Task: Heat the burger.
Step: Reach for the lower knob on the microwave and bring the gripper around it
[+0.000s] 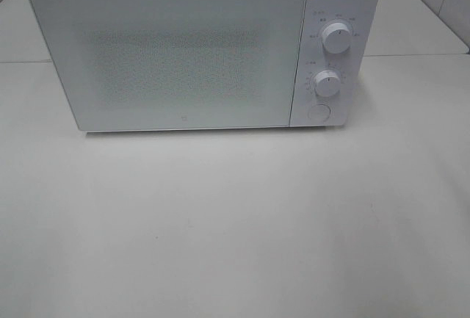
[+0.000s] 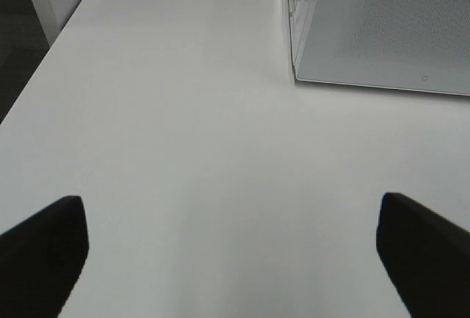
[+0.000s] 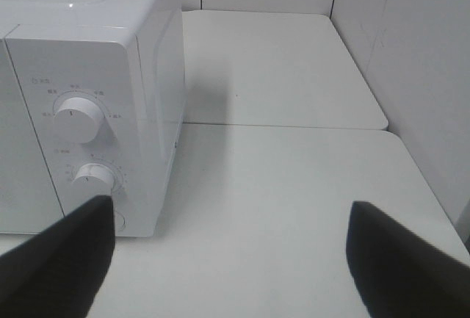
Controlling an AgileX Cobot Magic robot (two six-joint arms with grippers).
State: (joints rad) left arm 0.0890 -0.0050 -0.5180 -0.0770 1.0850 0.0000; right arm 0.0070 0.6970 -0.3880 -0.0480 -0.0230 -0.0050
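Observation:
The burger is out of view in all three views. A white microwave (image 1: pixel 176 53) stands at the back of the table with its door shut. Neither arm appears in the exterior high view. In the left wrist view my left gripper (image 2: pixel 231 208) is open above bare table, its dark fingers wide apart, with the microwave's (image 2: pixel 382 24) front corner ahead of it. My right gripper (image 3: pixel 231 208) is open too and holds nothing. It sits in front of the microwave's (image 3: pixel 88 53) control panel, one finger (image 3: pixel 66 259) just below the lower knob (image 3: pixel 92 178).
The panel carries an upper knob (image 1: pixel 337 37), a lower knob (image 1: pixel 327 82) and a round button (image 1: pixel 318 111). White table (image 1: pixel 235 222) spreads in front of the microwave. A white wall (image 3: pixel 433 76) stands to the right, and the table's left edge (image 2: pixel 29 76) drops to dark floor.

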